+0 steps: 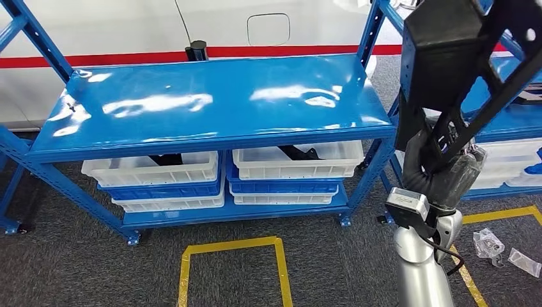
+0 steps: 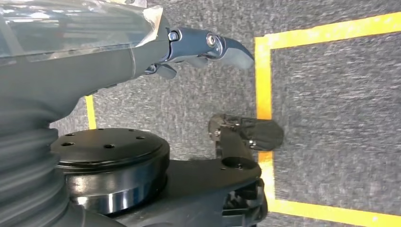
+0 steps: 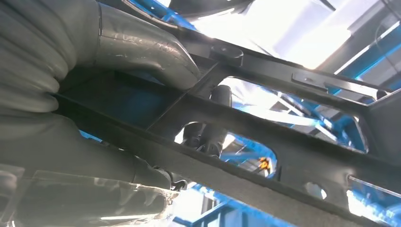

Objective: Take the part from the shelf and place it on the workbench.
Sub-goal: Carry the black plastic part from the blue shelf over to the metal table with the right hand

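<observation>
**Blue workbench bare as robot grips black frame part at right**

Blue steel fills the head view: a glossy workbench spans the frame from 9 o'clock to about 3 o'clock, its lower shelf holding white bins stacked in blue trays; dark items inside the bins are too shadowed to identify. A yellow tape outline marks the grey carpet at 6 o'clock, cut off by the frame's lower edge.

The left hand, seen from its wrist camera, hangs over the carpet and yellow tape with dark fingers extended and nothing between them; clear wrap covers part of its cover.

At 3 o'clock in the head view, the right hand is raised beside a second blue rack, largely hidden behind the black frame part it grips. The part, an openwork black piece with a solid block at its upper end, runs off the top right corner. From the right wrist camera, the grey thumb presses over one of the part's bars, with fingers partly visible through its openings.

Small clear plastic bags lie on the carpet at 4 o'clock.
</observation>
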`<state>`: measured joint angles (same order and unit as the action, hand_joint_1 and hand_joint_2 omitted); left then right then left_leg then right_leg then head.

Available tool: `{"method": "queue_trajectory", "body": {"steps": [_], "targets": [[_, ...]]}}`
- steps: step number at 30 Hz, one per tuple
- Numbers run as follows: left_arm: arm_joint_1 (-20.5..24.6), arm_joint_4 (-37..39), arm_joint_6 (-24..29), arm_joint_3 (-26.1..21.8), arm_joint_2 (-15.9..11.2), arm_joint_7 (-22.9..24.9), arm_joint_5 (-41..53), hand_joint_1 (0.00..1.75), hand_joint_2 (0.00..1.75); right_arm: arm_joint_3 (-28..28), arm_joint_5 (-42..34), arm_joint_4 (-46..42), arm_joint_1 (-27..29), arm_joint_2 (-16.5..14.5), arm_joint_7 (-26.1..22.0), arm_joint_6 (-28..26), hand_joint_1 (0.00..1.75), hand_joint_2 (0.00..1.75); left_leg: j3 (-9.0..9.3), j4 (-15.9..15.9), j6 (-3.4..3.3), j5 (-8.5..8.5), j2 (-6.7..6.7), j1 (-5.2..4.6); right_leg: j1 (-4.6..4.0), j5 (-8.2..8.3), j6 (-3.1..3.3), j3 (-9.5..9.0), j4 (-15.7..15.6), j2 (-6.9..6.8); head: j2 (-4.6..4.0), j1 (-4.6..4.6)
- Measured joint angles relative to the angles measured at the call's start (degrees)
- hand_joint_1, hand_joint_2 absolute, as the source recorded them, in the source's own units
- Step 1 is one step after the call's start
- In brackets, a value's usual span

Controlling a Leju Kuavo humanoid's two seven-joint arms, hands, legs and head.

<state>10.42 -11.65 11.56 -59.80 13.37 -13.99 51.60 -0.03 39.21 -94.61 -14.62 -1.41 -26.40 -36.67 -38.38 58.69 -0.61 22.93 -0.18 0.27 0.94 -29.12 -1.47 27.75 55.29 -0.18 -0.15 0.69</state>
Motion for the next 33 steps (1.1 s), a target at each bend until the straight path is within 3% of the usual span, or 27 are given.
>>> {"method": "queue_trajectory", "body": {"steps": [1,3,4,5,6,9,11,13,15,17,19,20,21,23,25,26,28,30,31,33], "targets": [[0.0,0.0,0.0,0.0,0.0,0.0,0.0,0.0,1.75,0.0,0.0,0.0,0.0,-0.1,0.0,0.0,1.75,1.75,-0.88,2.1,0.33,2.16,-0.03,0.1,0.35,0.59,0.46,0.35,-0.1,-0.07,0.0,0.14],[-0.1,0.0,0.0,0.0,-0.1,0.0,0.0,0.0,1.75,0.0,0.0,0.0,0.0,-0.2,0.0,0.0,1.75,1.75,-3.33,9.6,0.98,7.45,-0.04,0.36,0.4,1.53,0.92,1.34,0.0,-0.19,0.0,0.38],[-0.1,0.0,0.0,0.0,-0.1,0.0,0.0,0.0,1.75,0.0,0.0,0.0,0.0,-0.3,0.0,0.0,1.75,1.75,-4.28,13.3,1.31,9.07,-0.04,0.5,0.42,1.9,0.83,1.88,0.0,-0.22,0.0,0.43],[-0.2,0.0,0.0,0.0,-0.1,0.0,0.0,0.0,1.75,0.0,0.0,0.1,0.0,-0.3,0.0,0.0,1.75,1.75,-4.43,15.5,1.61,9.57,-0.02,0.68,0.49,2.22,0.64,2.39,0.1,-0.24,0.0,0.43],[-0.2,0.0,0.0,0.0,-0.1,0.0,0.0,0.0,1.75,0.0,0.0,0.1,0.1,-0.3,0.0,0.0,1.75,1.75,-3.47,15.3,1.87,9.01,0.01,0.9,0.63,2.46,0.45,2.82,0.3,-0.25,0.0,0.43],[-0.2,0.0,0.0,0.0,-0.2,0.0,0.0,0.0,1.75,0.0,0.0,0.1,0.0,-0.4,0.1,0.0,1.75,1.75,3.95,4.8,2.63,5.32,-0.02,1.61,0.97,2.71,-0.17,3.88,1.2,-0.25,0.0,0.63],[-0.2,0.0,0.0,0.0,-0.2,0.0,0.0,0.0,1.75,0.0,0.0,0.1,0.0,-0.4,0.1,0.0,1.75,1.75,6.4,0.4,2.6,4.73,-0.24,1.49,0.72,2.97,-0.96,4.61,1.8,-0.23,0.0,0.78],[-0.2,0.0,0.0,0.0,-0.2,0.0,0.0,0.0,1.75,0.0,0.0,0.1,0.0,-0.4,0.1,0.0,1.75,1.75,6.13,0.0,1.88,4.63,-0.37,1.04,0.6,3.54,-2.02,5.02,1.7,-0.19,0.0,0.82],[-0.2,0.0,0.0,0.0,-0.2,0.0,0.0,0.0,1.75,0.0,0.0,0.1,0.0,-0.4,0.1,0.0,1.75,1.75,5.71,-0.6,0.5,3.96,-0.23,0.94,0.76,2.72,-2.43,5.9,2.5,-0.18,0.0,0.7],[-0.1,0.0,0.0,0.0,-0.2,0.0,0.0,0.0,1.75,0.0,0.0,0.1,0.0,-0.3,0.1,0.0,1.75,1.75,5.06,-1.1,-0.9,3.15,-0.05,0.97,0.79,-0.59,-2.09,8.2,7.6,-0.13,0.0,0.38],[-0.2,0.0,0.0,0.0,-0.2,0.0,0.0,0.0,1.75,0.0,0.0,0.2,0.1,-0.3,0.1,0.0,1.75,1.75,4.21,-1.1,-1.66,2.57,0.05,0.7,0.6,-4.1,-1.86,10.97,15.5,-0.08,0.0,0.17],[-0.2,0.0,0.0,0.0,-0.2,0.0,0.0,0.0,1.75,0.0,0.0,0.2,0.1,-0.3,0.1,0.0,1.75,1.75,3.88,-1.1,-1.88,2.33,0.08,0.5,0.47,-4.84,-1.96,11.5,17.9,-0.07,0.0,0.13],[-0.2,0.0,0.0,0.0,-0.2,0.0,0.0,0.0,1.75,0.0,0.0,0.3,0.2,-0.3,0.1,0.0,1.75,1.75,3.67,-1.1,-2.02,2.13,0.08,0.28,0.3,-4.67,-2.12,10.97,18.0,-0.06,0.0,0.12],[-0.3,0.0,0.0,0.0,-0.2,0.0,0.0,0.0,1.75,0.0,0.0,0.3,0.1,-0.3,0.1,0.0,1.75,1.75,3.55,-1.1,-2.13,1.87,0.01,-0.16,-0.41,-2.01,-2.11,6.83,11.4,0.03,0.0,0.07],[-0.2,0.0,0.0,0.0,0.0,0.0,0.0,0.0,1.75,0.0,0.0,0.3,0.0,-0.3,0.1,0.0,1.75,1.75,3.43,-1.1,-1.98,1.6,0.02,-0.45,-1.34,0.01,-0.96,2.22,3.2,0.08,0.0,0.2],[-0.2,0.0,0.0,0.0,0.1,0.0,0.0,0.0,1.75,0.0,0.0,0.3,-0.1,-0.3,0.1,0.0,1.75,1.75,3.29,-1.1,-1.73,1.33,0.05,-0.4,-1.7,0.34,-0.42,1.03,0.9,0.1,0.0,0.25],[-0.2,0.1,0.0,0.0,0.3,0.0,0.0,0.0,1.75,0.0,0.0,0.3,-0.2,-0.2,0.1,0.0,1.75,1.75,3.04,-1.5,-1.02,0.6,0.07,-0.11,-2.03,0.72,0.0,0.56,-0.6,0.09,0.0,0.29],[-0.2,0.1,0.0,0.0,0.4,0.0,0.0,0.0,1.75,0.0,0.0,0.3,-0.2,-0.2,0.1,0.0,1.75,1.75,2.57,-1.4,-0.35,1.09,0.0,-0.04,-1.25,1.93,0.26,0.43,-1.7,-0.02,0.0,0.27],[-0.2,0.1,0.0,0.0,0.4,0.0,0.0,0.0,1.75,0.0,0.0,0.3,-0.3,-0.3,0.1,0.0,1.75,1.75,1.98,-0.2,-0.05,2.32,-0.05,-0.08,-0.79,2.48,0.41,0.38,-2.3,-0.17,0.0,0.34],[-0.3,0.1,0.0,-0.1,0.3,0.0,0.0,0.0,1.75,0.0,0.0,0.3,-0.3,-0.4,0.1,0.0,1.75,1.75,-0.51,6.4,0.64,6.51,-0.08,0.08,-0.32,2.87,0.57,0.64,-2.3,-0.5,0.0,0.6]]}}
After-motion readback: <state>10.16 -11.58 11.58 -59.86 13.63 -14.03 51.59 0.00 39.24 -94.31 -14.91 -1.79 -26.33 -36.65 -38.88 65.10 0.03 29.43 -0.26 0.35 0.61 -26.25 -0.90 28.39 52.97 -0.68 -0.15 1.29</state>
